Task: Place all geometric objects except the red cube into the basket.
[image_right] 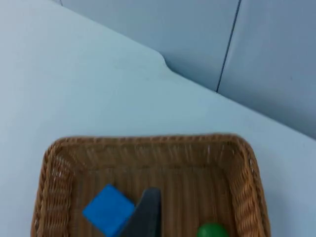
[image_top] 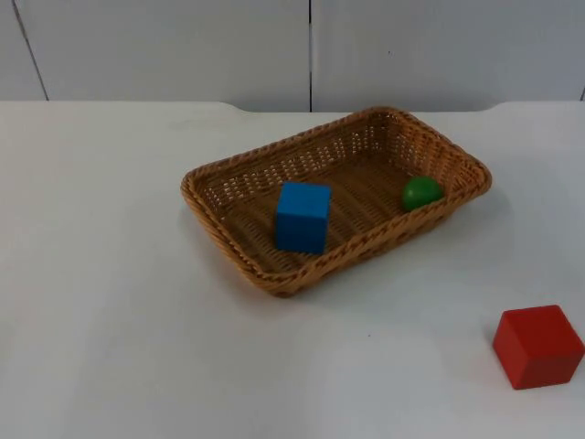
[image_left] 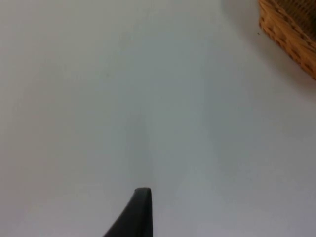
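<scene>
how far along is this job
Looks done: the blue cube and green ball both lie in the basket, and the red cube sits out on the table, as it should. Nothing is in hand. The left end effector is over bare table beside the basket, the right short of the basket. Nothing looks left.

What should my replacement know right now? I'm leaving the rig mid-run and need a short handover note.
Left gripper: over bare table, beside the basket. Right gripper: short of the basket. Neither shows anything held.
Blue cube and green ball lie in the basket. Red cube sits on the table outside it.
Done: both objects are in. Left: nothing visible to move.
</scene>
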Controlling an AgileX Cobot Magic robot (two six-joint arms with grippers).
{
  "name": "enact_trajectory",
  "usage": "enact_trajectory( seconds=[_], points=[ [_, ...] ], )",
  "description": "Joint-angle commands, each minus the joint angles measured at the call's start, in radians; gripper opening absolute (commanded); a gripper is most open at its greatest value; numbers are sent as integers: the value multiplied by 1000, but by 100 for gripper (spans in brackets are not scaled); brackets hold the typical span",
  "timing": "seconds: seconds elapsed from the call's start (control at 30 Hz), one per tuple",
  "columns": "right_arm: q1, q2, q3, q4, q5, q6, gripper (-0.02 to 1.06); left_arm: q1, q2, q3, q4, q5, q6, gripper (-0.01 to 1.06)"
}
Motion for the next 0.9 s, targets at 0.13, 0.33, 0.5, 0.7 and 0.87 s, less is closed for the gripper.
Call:
enact_trajectory(
  seconds=[0.13, 0.33, 0.5, 0.7, 0.87],
  points=[
    [7, -197, 231, 1, -88, -3, 85, -7, -21, 2, -24, -24, 0, 105],
    [7, -379, 374, 3, -86, 1, 85, -7, -113, -4, -51, -33, 0, 105],
    [7, -558, 460, 3, -48, 0, 85, -7, -260, -4, -73, -46, -2, 105],
    [7, -750, 524, 3, 30, 2, 85, -7, -434, -4, -65, -36, -2, 105],
    [7, -908, 600, 22, 78, 1, 85, -5, -562, -4, 9, 32, -73, 105]
  ],
)
